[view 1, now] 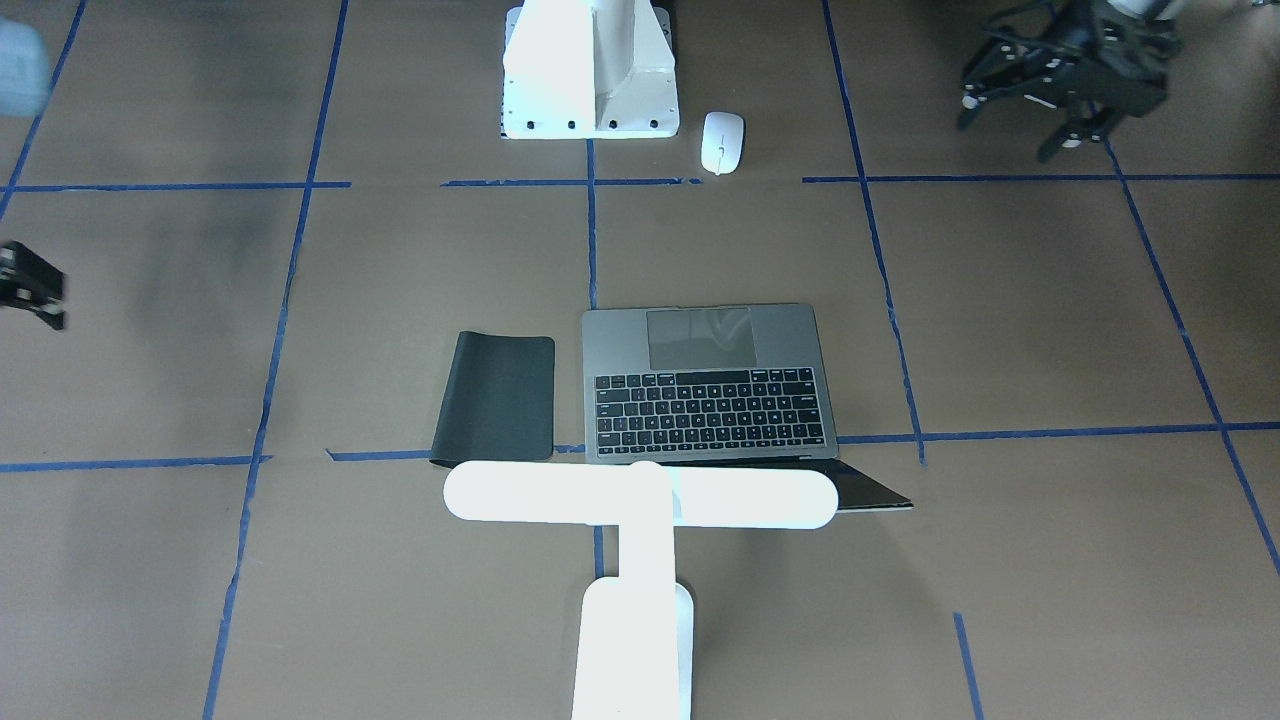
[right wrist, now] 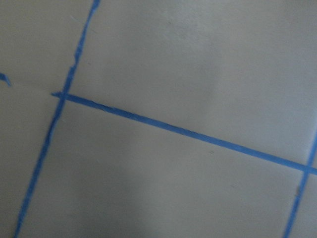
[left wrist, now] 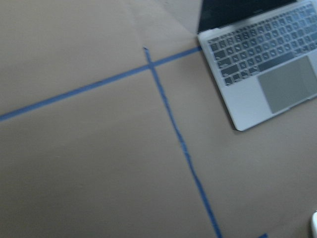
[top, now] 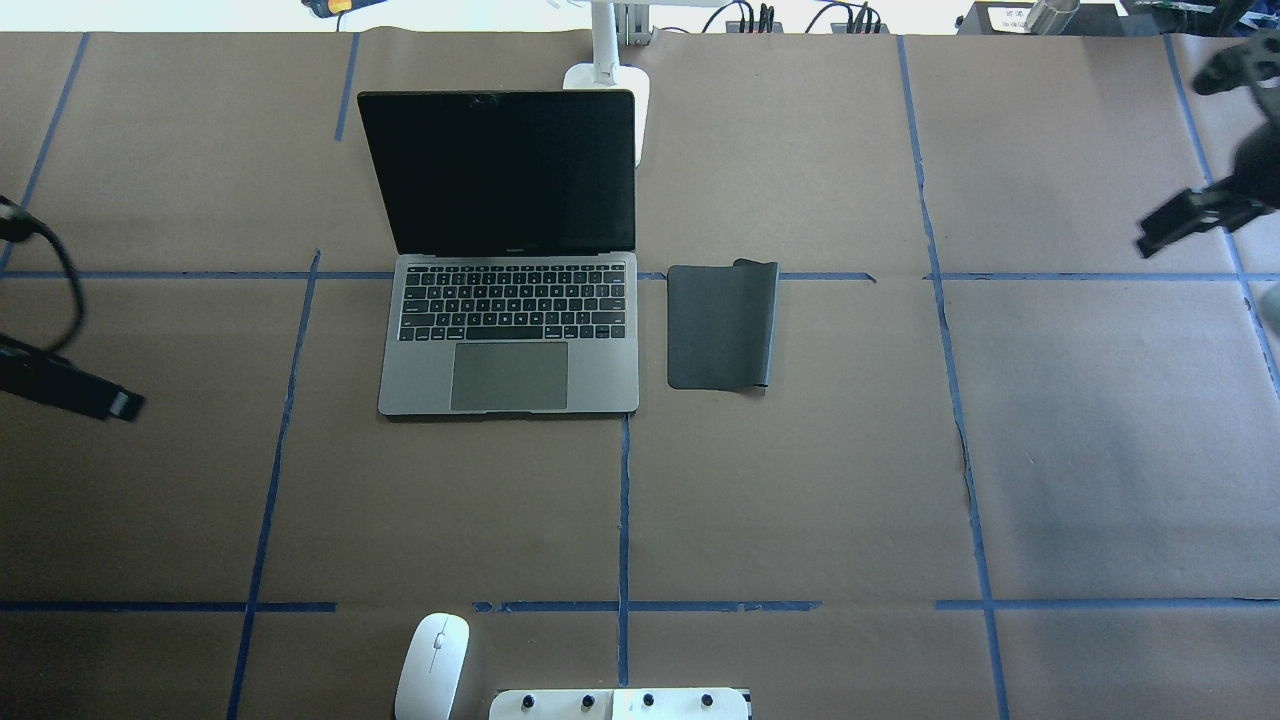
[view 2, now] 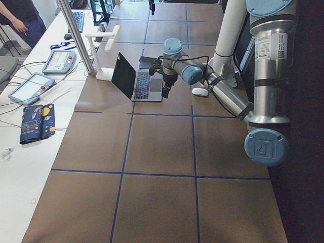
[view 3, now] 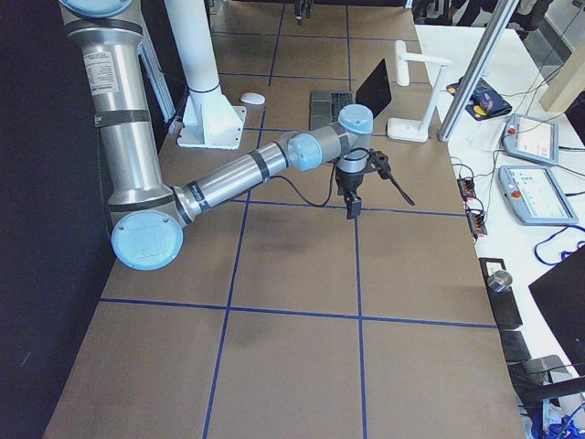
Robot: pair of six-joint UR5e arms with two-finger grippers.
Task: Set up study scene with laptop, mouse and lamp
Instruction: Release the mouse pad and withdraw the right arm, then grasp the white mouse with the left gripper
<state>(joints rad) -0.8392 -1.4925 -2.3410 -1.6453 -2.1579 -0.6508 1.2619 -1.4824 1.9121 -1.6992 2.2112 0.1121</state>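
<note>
The dark-grey laptop (top: 510, 375) stands open mid-table, screen upright; it also shows in the front view (view 1: 705, 330) and the left wrist view (left wrist: 247, 104). The white mouse (top: 432, 665) lies near the robot's base, also in the front view (view 1: 722, 141). The white T-shaped lamp (view 1: 640, 495) stands behind the laptop, its base (top: 610, 80) at the far edge. My left gripper (view 1: 1005, 135) hovers open and empty at the table's left side. My right gripper (view 3: 379, 203) hovers open and empty far to the right, only partly seen in the overhead view.
A black mouse pad (top: 720, 325) lies flat just right of the laptop, one far corner curled. The white robot pedestal (view 1: 590, 70) stands beside the mouse. Blue tape lines grid the brown table cover. Tablets and cables lie on the side bench (view 2: 45, 81).
</note>
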